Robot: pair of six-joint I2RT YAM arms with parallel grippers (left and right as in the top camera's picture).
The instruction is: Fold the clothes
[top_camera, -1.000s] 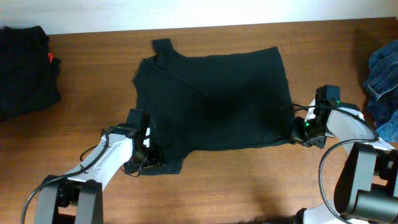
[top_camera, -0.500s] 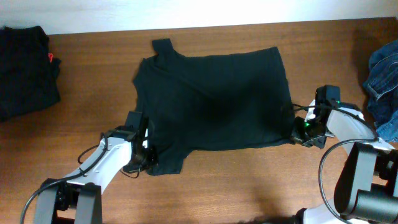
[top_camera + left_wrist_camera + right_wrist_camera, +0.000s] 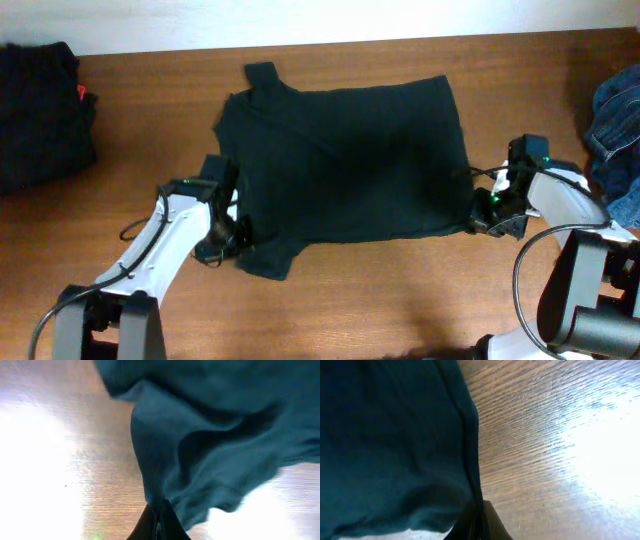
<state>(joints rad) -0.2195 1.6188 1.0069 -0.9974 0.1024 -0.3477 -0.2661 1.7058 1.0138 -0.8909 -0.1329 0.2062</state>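
Brown wooden table [image 3: 400,300] seen from overhead, and the shirt [image 3: 350,160] lies spread across the middle of it. It's dark and mostly flat, with one sleeve poking toward the far edge. The left gripper [image 3: 228,240] sits at the near-left corner, beside the other sleeve. The right gripper [image 3: 482,214] is at the near-right corner of the hem. A black pile [image 3: 40,110] sits far left and some denim [image 3: 615,130] far right, both well apart from the shirt.

Over to the left wrist view: the left gripper [image 3: 159,521] is pinched tight, with a bit of the shirt's [image 3: 225,435] edge caught between the tips and cloth bunching away from them.

Right wrist view, same story. The right gripper [image 3: 478,521] is closed on the hem corner, shirt [image 3: 390,445] draped to one side and bare wood on the other.

So both near corners are in hand, and I'd call this straightening the hem. The next move needs both arms to rise together and pull the near edge out evenly. Those are thin pinches, so a lopsided pull could let the cloth sag or slip.
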